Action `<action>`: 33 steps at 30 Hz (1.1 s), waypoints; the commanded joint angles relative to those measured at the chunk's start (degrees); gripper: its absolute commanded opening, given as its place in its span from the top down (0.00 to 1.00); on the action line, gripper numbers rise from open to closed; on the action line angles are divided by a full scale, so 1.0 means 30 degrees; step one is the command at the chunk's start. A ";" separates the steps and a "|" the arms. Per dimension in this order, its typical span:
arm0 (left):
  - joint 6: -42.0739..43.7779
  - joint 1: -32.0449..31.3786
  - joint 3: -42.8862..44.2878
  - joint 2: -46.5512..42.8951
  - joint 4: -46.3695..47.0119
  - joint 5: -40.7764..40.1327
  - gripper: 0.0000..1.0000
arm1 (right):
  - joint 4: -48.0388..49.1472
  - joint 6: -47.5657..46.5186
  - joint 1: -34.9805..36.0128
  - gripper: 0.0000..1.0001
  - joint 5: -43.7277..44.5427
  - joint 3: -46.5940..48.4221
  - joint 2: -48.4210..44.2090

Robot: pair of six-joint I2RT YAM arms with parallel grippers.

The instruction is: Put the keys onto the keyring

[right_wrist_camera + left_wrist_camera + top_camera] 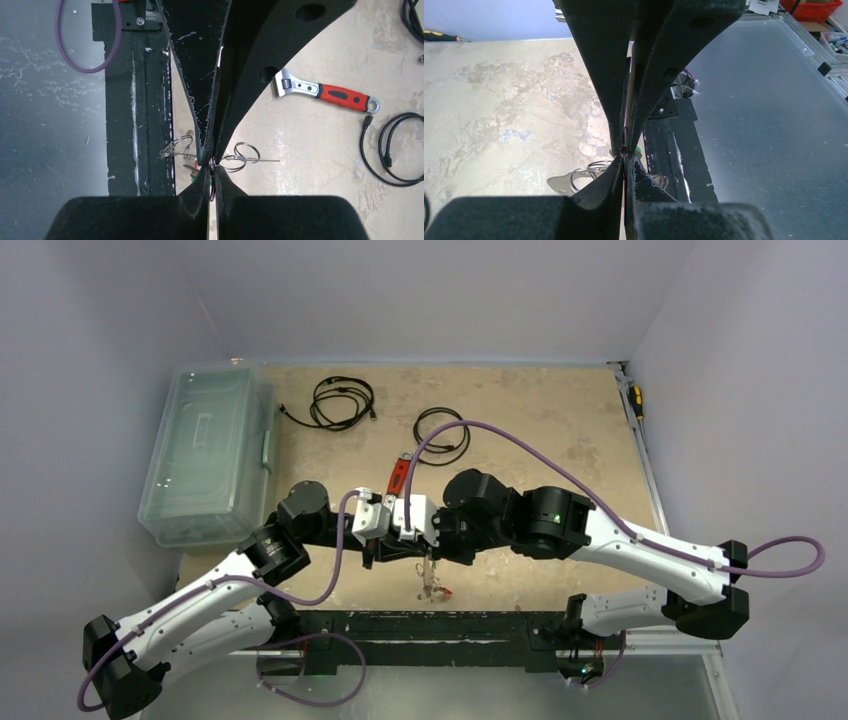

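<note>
Honestly, fiddly step: the left gripper [624, 164] is pinched fully closed, on what is hard to tell. The keyring [246, 152] and keys [436, 585] dangle just below the meeting tips. The right gripper [212, 167] clamps the ring's wire and should hold it steady for slow threading.

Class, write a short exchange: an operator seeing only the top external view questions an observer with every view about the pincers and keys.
Operator: Are the pincers shut?
Observer: Yes; the left wrist view shows the left pincer shut, tip to tip with the right pincer.
Operator: Anything near the tips?
Observer: The right wrist view shows small silver rings on both sides of them.
</note>
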 commanded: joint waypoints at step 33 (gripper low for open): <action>0.1390 -0.0105 0.0845 -0.2010 -0.1752 -0.4154 1.00 | 1.0815 0.9582 0.0225 0.46 0.4892 -0.6317 -0.5925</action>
